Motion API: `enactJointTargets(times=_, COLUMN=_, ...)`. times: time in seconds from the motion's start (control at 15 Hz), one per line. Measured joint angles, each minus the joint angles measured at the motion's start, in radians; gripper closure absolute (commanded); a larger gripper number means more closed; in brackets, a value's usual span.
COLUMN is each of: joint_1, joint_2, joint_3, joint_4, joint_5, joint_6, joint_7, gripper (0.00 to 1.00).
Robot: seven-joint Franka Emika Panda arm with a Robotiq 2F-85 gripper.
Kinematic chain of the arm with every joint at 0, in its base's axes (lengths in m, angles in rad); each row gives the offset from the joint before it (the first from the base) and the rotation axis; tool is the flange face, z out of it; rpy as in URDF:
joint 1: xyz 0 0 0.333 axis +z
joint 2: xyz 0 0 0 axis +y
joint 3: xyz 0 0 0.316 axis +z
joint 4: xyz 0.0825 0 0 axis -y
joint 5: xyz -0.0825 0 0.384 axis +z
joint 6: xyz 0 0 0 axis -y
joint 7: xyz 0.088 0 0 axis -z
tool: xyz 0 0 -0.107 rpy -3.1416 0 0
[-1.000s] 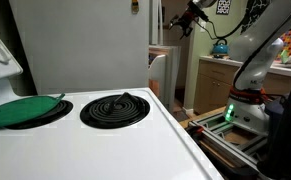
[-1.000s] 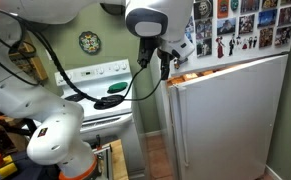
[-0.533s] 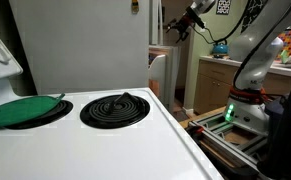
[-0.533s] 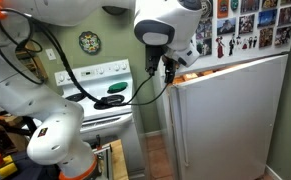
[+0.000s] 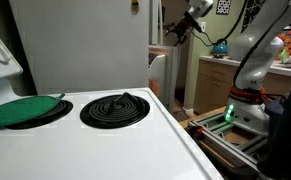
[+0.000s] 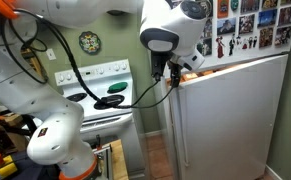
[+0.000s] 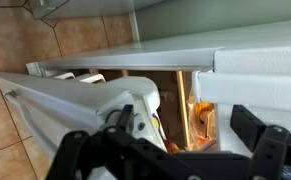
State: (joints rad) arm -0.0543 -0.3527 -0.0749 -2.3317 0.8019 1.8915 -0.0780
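Gripper [image 7: 170, 152]: jaws spread wide, nothing between them; the dark fingers [image 7: 73, 150] stand at the bottom of the wrist view.
Gripper place: high up at the top corner of the door [image 6: 230, 120], on the edge toward the stove [image 6: 97, 88]. It is just beside that corner, and contact cannot be told.
Door: white lower door of the fridge [image 5: 80, 45], slightly ajar.
Gap [image 7: 198, 112]: a narrow slit at the door's edge, straight ahead of the fingers in the wrist view, with orange light and blurred contents inside. An exterior view shows the same glow under the gripper.
Arm [image 6: 45, 130]: white. In an exterior view it rises from a base low down and bends over toward the fridge.
Photos [image 6: 243, 25]: a cluster on the upper fridge front, above the door.
Coil [image 5: 116, 108]: black spiral burner on the white stove top, near the fridge side, well apart from the gripper.
Green disc [image 5: 23, 109]: lies flat on the next burner, beside the coil.
Decorative plate [image 6: 90, 42]: round, on the green wall above the stove.
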Motion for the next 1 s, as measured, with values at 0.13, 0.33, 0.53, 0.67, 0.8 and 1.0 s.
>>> enactJointTargets(times=0.13, joint_1=0.000, joint_2=0.000, joint_3=0.004, joint_4=-0.002, joint_5=-0.004, joint_6=0.005, joint_7=0.002, gripper=0.00)
enactJointTargets(times=0.33, joint_1=-0.003, joint_2=0.000, joint_3=0.006, joint_4=-0.004, joint_5=-0.021, joint_6=0.020, joint_7=0.014, gripper=0.00)
enactJointTargets(times=0.53, joint_1=-0.015, joint_2=0.004, joint_3=0.006, joint_4=-0.005, joint_5=-0.055, joint_6=0.080, joint_7=0.019, gripper=0.00)
enactJointTargets(times=0.67, joint_1=-0.027, joint_2=0.006, joint_3=0.005, joint_4=-0.005, joint_5=-0.088, joint_6=0.118, joint_7=0.029, gripper=0.00)
enactJointTargets(times=0.8, joint_1=-0.039, joint_2=0.008, joint_3=0.002, joint_4=-0.006, joint_5=-0.121, joint_6=0.150, joint_7=0.046, gripper=0.00)
enactJointTargets(times=1.0, joint_1=-0.050, joint_2=0.019, joint_3=-0.005, joint_4=-0.006, joint_5=-0.161, joint_6=0.173, joint_7=0.059, gripper=0.00)
